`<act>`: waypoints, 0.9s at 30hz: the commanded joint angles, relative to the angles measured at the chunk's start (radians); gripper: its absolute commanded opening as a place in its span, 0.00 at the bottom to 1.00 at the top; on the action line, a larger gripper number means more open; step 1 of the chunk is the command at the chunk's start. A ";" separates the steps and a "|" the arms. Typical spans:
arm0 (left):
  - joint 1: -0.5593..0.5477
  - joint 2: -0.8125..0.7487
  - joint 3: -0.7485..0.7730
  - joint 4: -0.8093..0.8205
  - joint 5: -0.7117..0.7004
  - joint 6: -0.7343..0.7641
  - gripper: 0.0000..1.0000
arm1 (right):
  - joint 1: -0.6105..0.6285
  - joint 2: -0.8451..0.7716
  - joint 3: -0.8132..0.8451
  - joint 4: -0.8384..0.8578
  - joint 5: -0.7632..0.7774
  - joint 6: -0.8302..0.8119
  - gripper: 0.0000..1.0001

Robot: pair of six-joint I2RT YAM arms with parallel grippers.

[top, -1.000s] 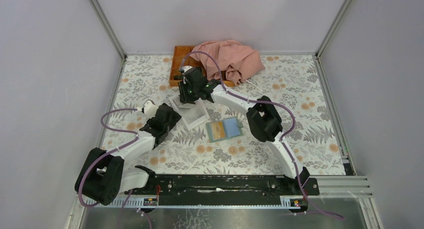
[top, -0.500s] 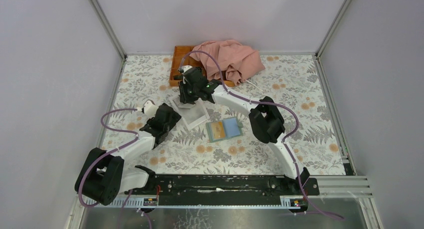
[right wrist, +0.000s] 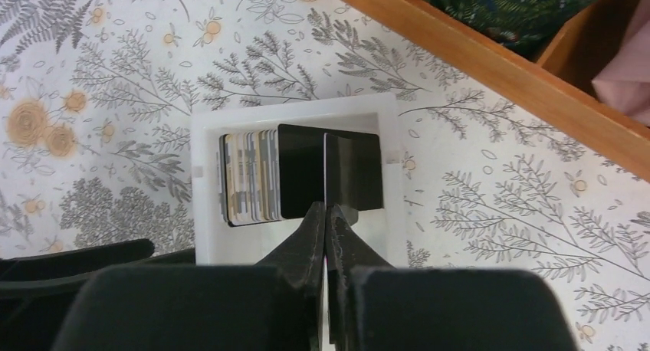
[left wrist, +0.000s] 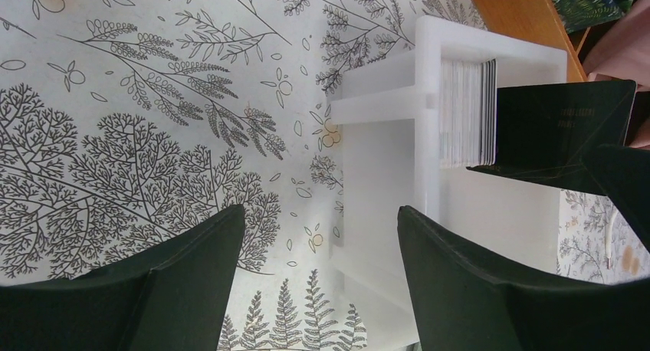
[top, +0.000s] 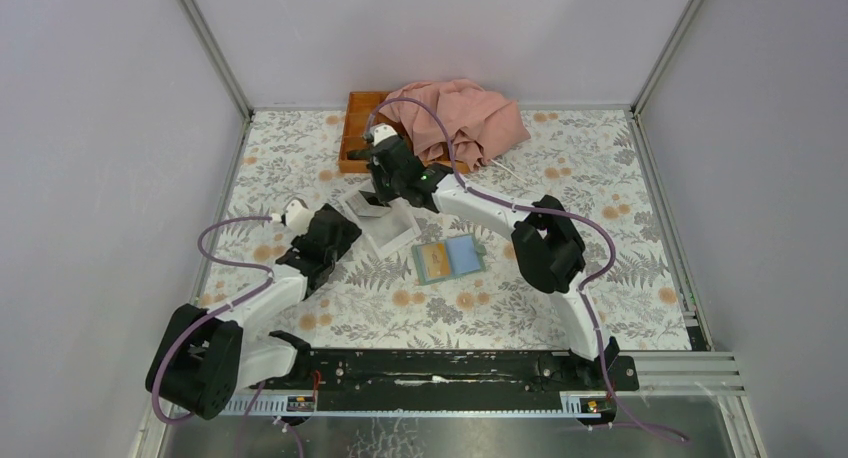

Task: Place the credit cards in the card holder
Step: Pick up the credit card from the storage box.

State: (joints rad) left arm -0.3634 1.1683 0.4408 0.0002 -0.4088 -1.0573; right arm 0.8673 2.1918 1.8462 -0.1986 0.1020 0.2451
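A stack of credit cards [right wrist: 249, 178] stands on edge in a white open-topped box [right wrist: 291, 106]. My right gripper [right wrist: 327, 209] is above that box, shut on the edge of a dark card [left wrist: 563, 125] beside the stack [left wrist: 464, 109]. The card holder [top: 449, 259] lies open on the table to the right of the box [top: 390, 233], pale blue and orange inside. In the top view the right gripper [top: 376, 194] hangs over the box's far end. My left gripper [left wrist: 318, 221] is open and holds nothing, low over the table at the box's near left corner [top: 338, 228].
An orange wooden tray [top: 355, 128] stands at the back, just beyond the box, with a pink cloth [top: 465, 118] heaped over its right part. The tray's rim [right wrist: 490, 67] runs close behind the box. Grey walls enclose the floral table on three sides.
The right gripper's fingers have closed from half open to shut, and its wrist shifted slightly toward the back. The left arm has barely moved.
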 commanded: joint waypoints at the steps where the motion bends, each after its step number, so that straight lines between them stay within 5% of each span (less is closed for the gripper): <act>1: 0.007 -0.019 0.001 0.020 -0.027 0.025 0.81 | 0.014 -0.081 -0.046 0.092 0.088 -0.049 0.00; 18: 0.006 -0.130 0.068 -0.030 -0.013 0.097 0.88 | 0.013 -0.360 -0.392 0.245 0.089 -0.014 0.00; 27: 0.004 -0.190 -0.007 0.235 0.280 0.203 0.89 | 0.013 -0.685 -0.717 0.310 -0.034 0.115 0.00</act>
State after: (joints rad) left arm -0.3634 0.9985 0.4709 0.0410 -0.3130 -0.9348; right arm 0.8711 1.6821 1.2510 0.0353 0.1383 0.2790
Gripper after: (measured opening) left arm 0.888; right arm 0.011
